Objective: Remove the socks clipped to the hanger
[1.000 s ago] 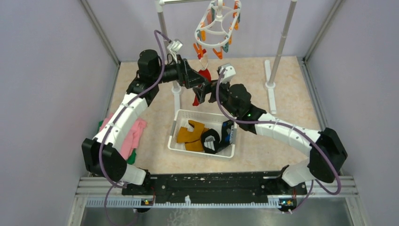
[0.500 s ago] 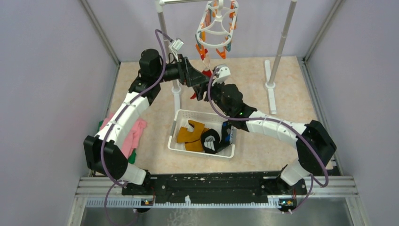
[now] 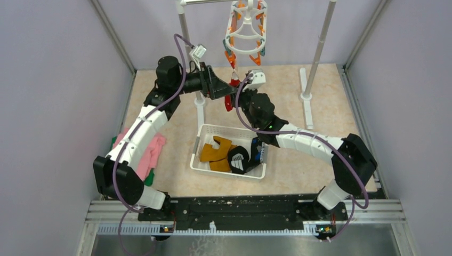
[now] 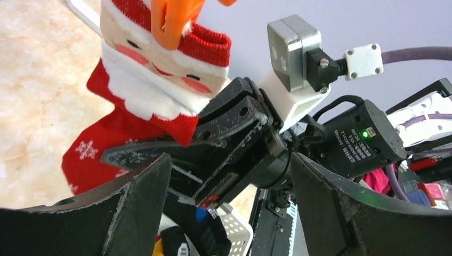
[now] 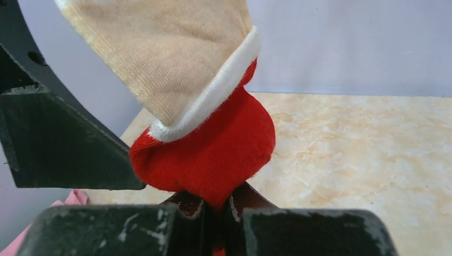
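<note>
Top external view: the hanger [image 3: 245, 33], a white plastic ring frame, hangs between the rack's two poles [image 3: 320, 48] close to the back wall. Below it are both grippers and, further down, the white mesh basket [image 3: 229, 129]. An orange plastic clip [image 4: 173, 21] pins one red knit sock [image 4: 144, 90] with a Santa face and snowflakes. The right gripper [image 5: 216, 210] is pinched tight on the sock's lower red fabric. The left gripper [image 3: 221, 90] is spread wide and holds nothing, its scuffed black fingers [image 4: 138, 202] flanking the right one. A mustard sock [image 3: 216, 152] and a black sock [image 3: 240, 160] lie in the basket.
</note>
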Controlling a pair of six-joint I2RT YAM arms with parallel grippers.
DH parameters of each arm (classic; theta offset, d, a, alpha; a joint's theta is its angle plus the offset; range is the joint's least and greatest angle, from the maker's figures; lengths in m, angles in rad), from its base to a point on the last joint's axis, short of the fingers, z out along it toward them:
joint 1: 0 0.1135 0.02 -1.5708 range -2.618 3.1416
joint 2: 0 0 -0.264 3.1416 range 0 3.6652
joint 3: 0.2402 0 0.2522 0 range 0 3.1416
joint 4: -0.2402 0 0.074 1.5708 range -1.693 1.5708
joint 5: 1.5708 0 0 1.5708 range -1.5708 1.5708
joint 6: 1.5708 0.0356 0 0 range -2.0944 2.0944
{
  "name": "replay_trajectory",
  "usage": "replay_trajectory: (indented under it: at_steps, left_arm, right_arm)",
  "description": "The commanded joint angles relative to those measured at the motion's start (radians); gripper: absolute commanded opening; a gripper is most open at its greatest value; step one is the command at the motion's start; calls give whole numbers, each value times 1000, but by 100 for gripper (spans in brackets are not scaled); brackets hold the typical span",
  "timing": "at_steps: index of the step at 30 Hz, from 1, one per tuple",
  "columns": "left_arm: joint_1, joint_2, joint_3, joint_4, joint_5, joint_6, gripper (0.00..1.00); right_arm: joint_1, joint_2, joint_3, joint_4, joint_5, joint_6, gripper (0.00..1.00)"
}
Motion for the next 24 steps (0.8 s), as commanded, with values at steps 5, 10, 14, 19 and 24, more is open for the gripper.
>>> replay_trajectory:
  at_steps: [5,10,14,19,24]
  left_arm:
    - [70,-45,84,-133,-50,135,88]
    - [72,1,221,-148,-70,141,78]
    - [72,6,256,-197,-77,184,65]
    - [74,1,317,-336,-78,335,99]
    - [76,-132,197,-301,-139,584,99]
  right_arm:
    - [3,-62,13,-2,-25,-23,0]
    - [3,-39,47,-44,-58,1,0]
    - [2,-33,50,-48,-74,27,0]
    - [2,-44,54,-66,-93,54,0]
    - [-7,-53,68,-92,-118,86,0]
